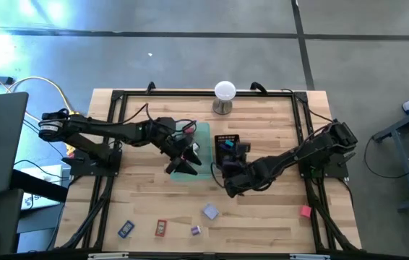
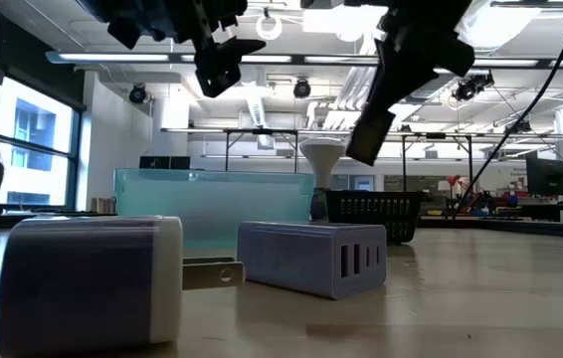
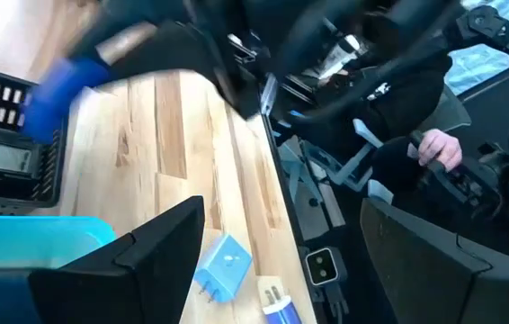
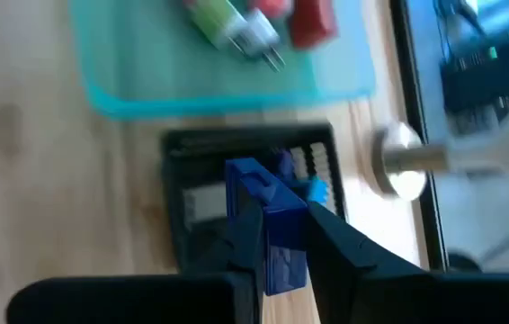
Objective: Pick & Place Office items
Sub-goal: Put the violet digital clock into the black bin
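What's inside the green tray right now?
In the green tray, the right wrist view shows a green plug item and a red block. The tray's far end is cut off by the frame edge.

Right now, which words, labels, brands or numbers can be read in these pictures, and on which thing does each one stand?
No text can be read in any view.
Blue item held by the right gripper: no legible marking.
Blue and red flat items on the table: print too small to read.
Purple charger block: no label visible.
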{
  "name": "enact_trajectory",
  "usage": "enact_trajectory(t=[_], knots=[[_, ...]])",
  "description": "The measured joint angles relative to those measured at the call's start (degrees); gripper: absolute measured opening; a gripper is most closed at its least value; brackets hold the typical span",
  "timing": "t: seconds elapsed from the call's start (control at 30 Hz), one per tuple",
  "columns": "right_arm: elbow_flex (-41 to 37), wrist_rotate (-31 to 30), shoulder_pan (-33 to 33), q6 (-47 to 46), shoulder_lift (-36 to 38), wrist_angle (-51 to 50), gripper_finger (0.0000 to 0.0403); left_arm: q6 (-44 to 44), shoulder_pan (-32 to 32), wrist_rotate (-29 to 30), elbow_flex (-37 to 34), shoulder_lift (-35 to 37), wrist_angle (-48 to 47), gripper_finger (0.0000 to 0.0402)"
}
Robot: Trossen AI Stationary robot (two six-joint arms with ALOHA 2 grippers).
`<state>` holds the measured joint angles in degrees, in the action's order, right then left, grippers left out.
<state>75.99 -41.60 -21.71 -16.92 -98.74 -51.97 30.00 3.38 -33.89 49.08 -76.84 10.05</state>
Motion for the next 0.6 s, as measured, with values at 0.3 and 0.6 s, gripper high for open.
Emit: enact_trajectory(t=[0.3,0.6], knots=[[-0.7,0.5,3.7,-4.1,0.1,-3.5,0.0048,0.0,0.0,0.0,0.0,0.0,0.0,0.0291],[-5.7,2.1,8.4,-7.3,0.1,-1.4,0.0048,0.1,-1.2,-0.4,0.0,0.0,-0.4,0.0291]])
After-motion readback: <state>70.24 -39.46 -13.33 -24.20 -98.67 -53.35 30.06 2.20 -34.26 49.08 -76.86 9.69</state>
